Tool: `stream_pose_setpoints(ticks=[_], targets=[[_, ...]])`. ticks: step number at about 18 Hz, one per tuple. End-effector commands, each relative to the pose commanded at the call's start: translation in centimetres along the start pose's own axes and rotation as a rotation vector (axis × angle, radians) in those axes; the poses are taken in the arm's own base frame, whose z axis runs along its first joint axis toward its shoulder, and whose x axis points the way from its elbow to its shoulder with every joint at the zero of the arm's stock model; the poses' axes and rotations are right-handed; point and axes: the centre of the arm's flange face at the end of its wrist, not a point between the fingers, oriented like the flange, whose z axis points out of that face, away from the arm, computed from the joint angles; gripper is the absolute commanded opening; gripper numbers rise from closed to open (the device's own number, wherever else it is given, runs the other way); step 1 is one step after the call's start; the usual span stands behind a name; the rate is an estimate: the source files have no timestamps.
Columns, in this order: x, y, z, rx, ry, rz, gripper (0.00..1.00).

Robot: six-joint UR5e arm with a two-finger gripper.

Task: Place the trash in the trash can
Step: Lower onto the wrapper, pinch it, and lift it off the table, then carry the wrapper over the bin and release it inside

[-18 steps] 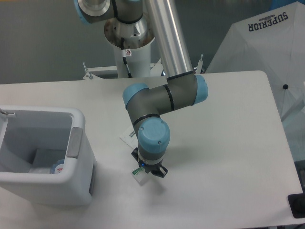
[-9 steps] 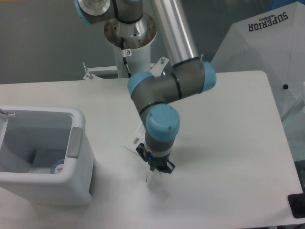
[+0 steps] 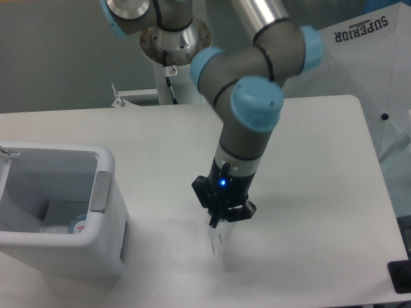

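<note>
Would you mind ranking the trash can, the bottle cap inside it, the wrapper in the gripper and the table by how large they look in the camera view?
1. Table, largest.
2. Trash can.
3. Wrapper hanging from the gripper.
4. Bottle cap, though the wrapper is blurred and nearer the camera, so these last two are unsure.

A white table (image 3: 308,160) with rounded corners is seen. A white bin (image 3: 106,192) with a grey side tab is stood on its left part. A dark item (image 3: 399,277), partly cut off, is seen at its right front edge.
</note>
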Motion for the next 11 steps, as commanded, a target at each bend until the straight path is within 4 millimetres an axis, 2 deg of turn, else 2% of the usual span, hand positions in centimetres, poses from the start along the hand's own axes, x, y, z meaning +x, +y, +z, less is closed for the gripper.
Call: stream_pose_setpoints(ticks=[2, 4, 6, 11], targets=[[0.2, -1.4, -2.1, 0.056, -0.008, -0.028, 0.00], [0.5, -2.3, -3.1, 0.102, 0.003, -0.045, 0.00], [1.6, -3.1, -5.1, 0.155, 0.014, -0.056, 0.00], [3.3, -4.6, -7.8, 0.244, 0.051, -0.103, 0.00]])
